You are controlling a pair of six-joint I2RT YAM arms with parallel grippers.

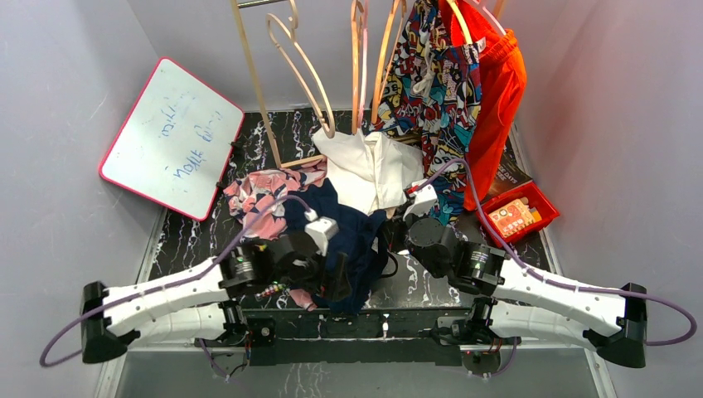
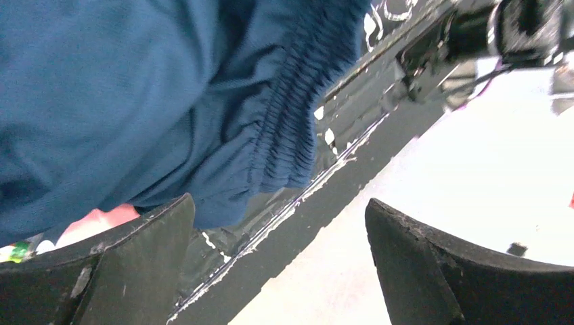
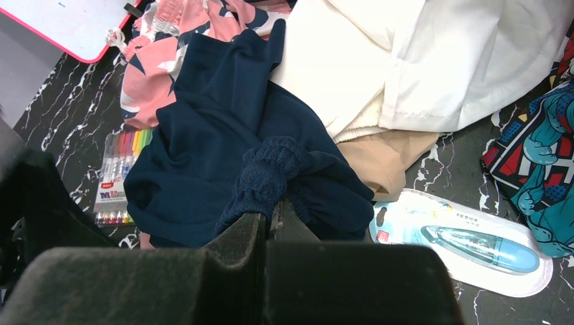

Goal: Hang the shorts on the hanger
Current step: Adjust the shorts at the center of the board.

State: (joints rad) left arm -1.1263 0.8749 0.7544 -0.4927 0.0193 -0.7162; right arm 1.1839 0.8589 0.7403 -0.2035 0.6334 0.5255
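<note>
The navy shorts (image 1: 352, 236) lie bunched in the middle of the black marble table; they also show in the right wrist view (image 3: 210, 156) and the left wrist view (image 2: 135, 101). My right gripper (image 3: 272, 215) is shut on their gathered elastic waistband (image 3: 271, 172), at the pile's right side (image 1: 398, 232). My left gripper (image 2: 279, 203) is open and empty, its jaws wide apart by the shorts' near edge and the table's front edge (image 1: 336, 286). The orange-tan hanger (image 1: 359, 75) hangs from the rail at the back, apart from both grippers.
Around the shorts lie a white garment (image 1: 373, 170), a pink floral garment (image 1: 257, 195), a marker pack (image 3: 118, 179) and a blister pack (image 3: 467, 247). Comic-print shorts (image 1: 427, 83) and orange shorts (image 1: 497, 91) hang at the back right. A whiteboard (image 1: 170, 137) leans left; a red basket (image 1: 518, 214) sits right.
</note>
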